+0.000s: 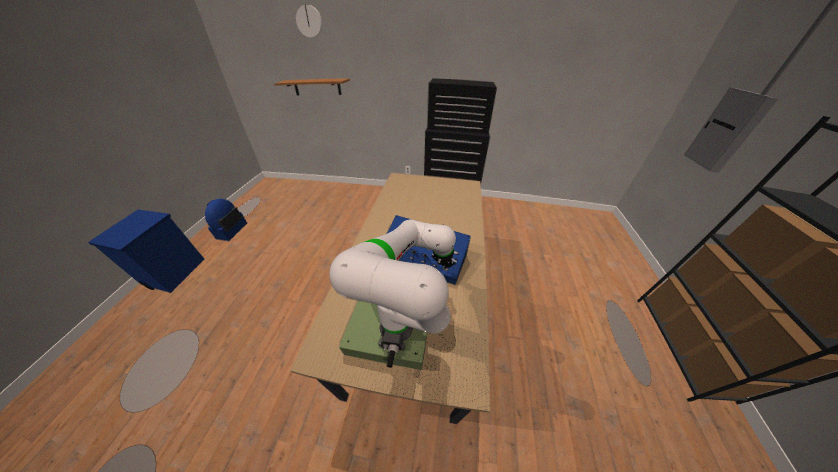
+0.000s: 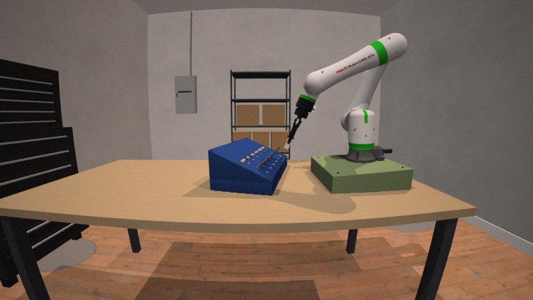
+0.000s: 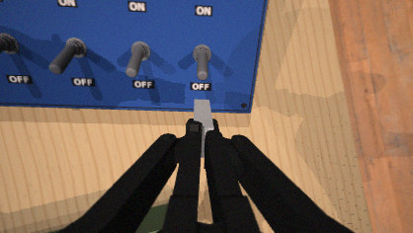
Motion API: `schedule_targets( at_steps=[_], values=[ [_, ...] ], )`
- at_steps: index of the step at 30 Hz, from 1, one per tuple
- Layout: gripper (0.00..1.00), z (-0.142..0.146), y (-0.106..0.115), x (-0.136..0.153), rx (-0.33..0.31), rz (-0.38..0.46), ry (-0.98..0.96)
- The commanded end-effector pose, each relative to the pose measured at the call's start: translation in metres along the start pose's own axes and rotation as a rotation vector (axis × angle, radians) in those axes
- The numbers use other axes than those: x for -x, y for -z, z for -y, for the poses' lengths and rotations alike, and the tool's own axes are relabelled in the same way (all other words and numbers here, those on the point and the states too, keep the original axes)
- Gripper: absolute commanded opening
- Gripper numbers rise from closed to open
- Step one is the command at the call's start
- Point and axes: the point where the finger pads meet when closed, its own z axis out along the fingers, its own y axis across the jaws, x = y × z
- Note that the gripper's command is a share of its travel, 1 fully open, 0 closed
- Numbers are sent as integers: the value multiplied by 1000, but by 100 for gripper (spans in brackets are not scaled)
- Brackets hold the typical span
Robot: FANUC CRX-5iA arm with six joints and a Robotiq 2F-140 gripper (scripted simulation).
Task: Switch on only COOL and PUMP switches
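Note:
The blue sloped console stands on the table, a short way from the arm's green base. In the wrist view, several grey toggle levers run in a row between ON and OFF labels. The rightmost lever and its neighbour lean towards OFF, as do the others in view. No switch name labels show here. My gripper is shut with nothing held. It hangs just off the console's front edge, in line with the rightmost lever.
The wooden table carries the green robot base. The table's edge and the floor lie close to the console's right end. A black tool chest and a shelf rack stand off the table.

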Motion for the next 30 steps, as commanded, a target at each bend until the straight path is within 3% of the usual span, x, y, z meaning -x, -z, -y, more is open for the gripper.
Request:
schedule_targets(
  at_steps=[1,30],
  values=[
    [0,0,-8,-1,0,0,0],
    [0,0,-19,-1,0,0,0]
  ],
)
